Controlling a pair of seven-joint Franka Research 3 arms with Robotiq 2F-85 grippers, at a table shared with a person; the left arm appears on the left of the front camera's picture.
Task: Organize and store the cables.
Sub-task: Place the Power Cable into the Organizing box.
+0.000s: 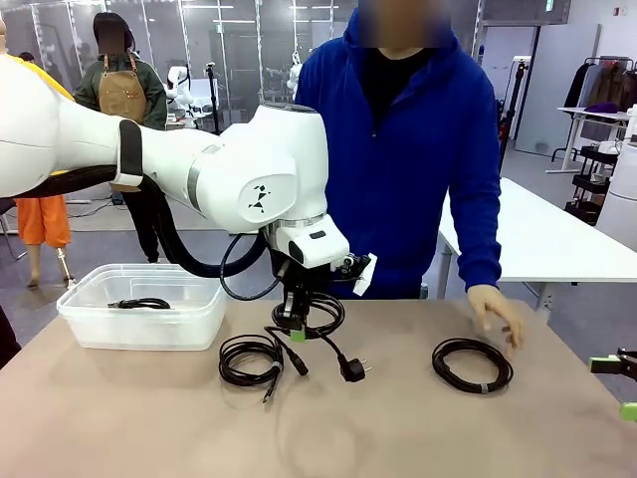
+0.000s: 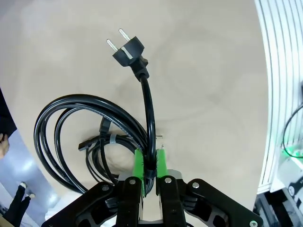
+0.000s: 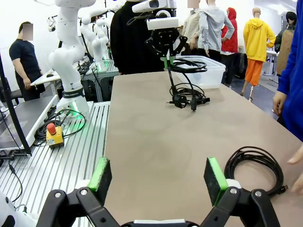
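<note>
As the left hand clamps a coiled black power cord, stowing appears next: carry it to the clear plastic tub at nine o'clock.

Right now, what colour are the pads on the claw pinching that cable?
Bright green, on the left claw holding the cable; clearest in left wrist view.

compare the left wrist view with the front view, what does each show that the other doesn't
Left wrist view adds the pads pinching the strand that leads to the plug, and the plug's two pins. Front view adds the bin with one cable in it, a coil on the table and another by the person's hand. Both show the left gripper shut on the held cable.
</note>
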